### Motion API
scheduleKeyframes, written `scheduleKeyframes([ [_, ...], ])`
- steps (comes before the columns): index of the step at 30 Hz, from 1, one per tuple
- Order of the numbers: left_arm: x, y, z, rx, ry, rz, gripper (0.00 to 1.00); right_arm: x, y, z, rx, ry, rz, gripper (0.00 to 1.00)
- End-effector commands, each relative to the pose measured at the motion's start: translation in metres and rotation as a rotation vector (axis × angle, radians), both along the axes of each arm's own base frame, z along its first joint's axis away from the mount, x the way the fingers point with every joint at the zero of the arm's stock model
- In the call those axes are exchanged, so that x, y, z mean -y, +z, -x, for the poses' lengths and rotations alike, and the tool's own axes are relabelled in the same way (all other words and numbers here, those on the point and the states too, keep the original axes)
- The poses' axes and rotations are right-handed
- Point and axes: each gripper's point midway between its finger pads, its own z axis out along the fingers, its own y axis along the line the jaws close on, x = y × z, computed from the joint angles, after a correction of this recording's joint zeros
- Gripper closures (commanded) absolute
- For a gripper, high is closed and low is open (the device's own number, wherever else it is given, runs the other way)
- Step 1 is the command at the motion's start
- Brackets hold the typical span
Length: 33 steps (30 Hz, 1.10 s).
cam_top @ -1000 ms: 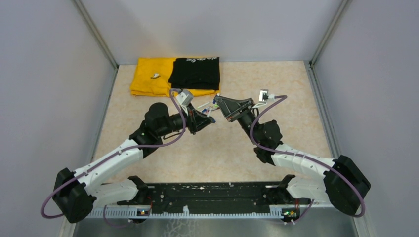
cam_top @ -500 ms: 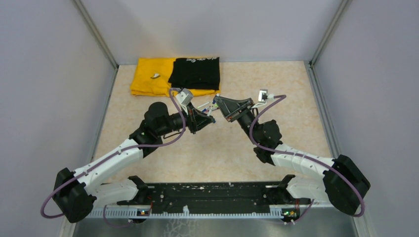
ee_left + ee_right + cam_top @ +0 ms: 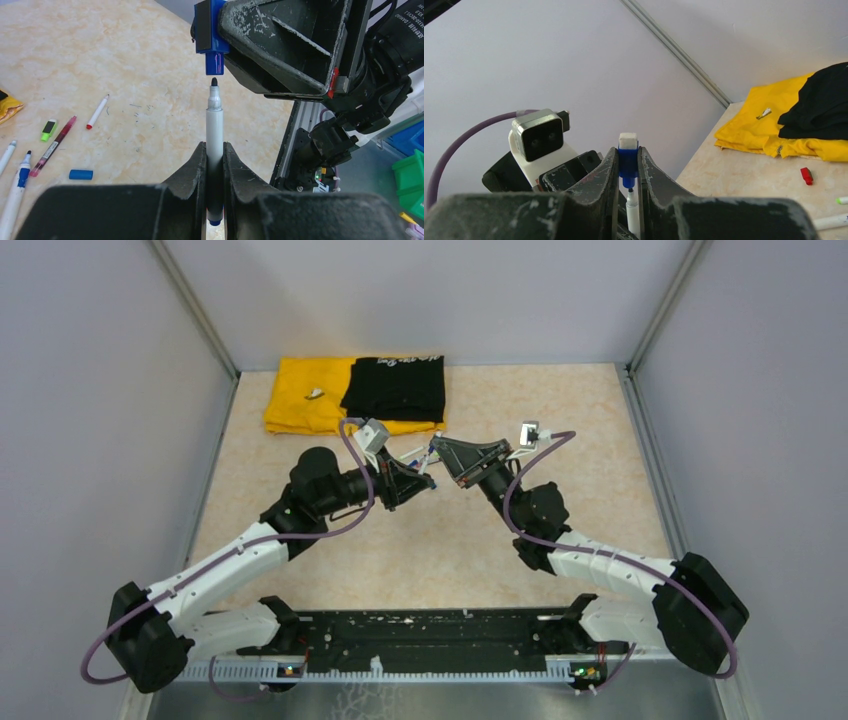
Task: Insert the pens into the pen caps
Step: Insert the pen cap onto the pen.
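Above beige tabletop [image 3: 440, 550], grey walls [image 3: 100, 390], left pincer [image 3: 214, 148] gripping pen [image 3: 214, 115], right pincer [image 3: 628, 153] gripping cap [image 3: 628, 169]

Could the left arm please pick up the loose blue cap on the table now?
Probably not yet: its fingers are shut on a white pen, though the loose cap lies uncovered.

the pen [image 3: 214, 127] stands tip-first just short of the cap [image 3: 212, 47].

Pens [image 3: 214, 140] five; caps [image 3: 81, 174] four; cloths [image 3: 300, 395] two.
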Motion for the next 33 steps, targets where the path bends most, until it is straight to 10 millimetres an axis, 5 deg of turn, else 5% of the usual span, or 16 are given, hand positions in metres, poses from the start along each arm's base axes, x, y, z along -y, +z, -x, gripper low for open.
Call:
scheduleKeyframes([
  [1, 0.002, 0.026, 0.004, 0.077, -0.022, 0.048, 1.0, 0.002, 0.008, 0.001, 0.023, 0.005, -0.021, 1.0],
  [33, -0.004, 0.029, -0.004, 0.072, 0.044, 0.062, 1.0, -0.019, -0.003, 0.019, 0.047, 0.145, 0.043, 1.0],
])
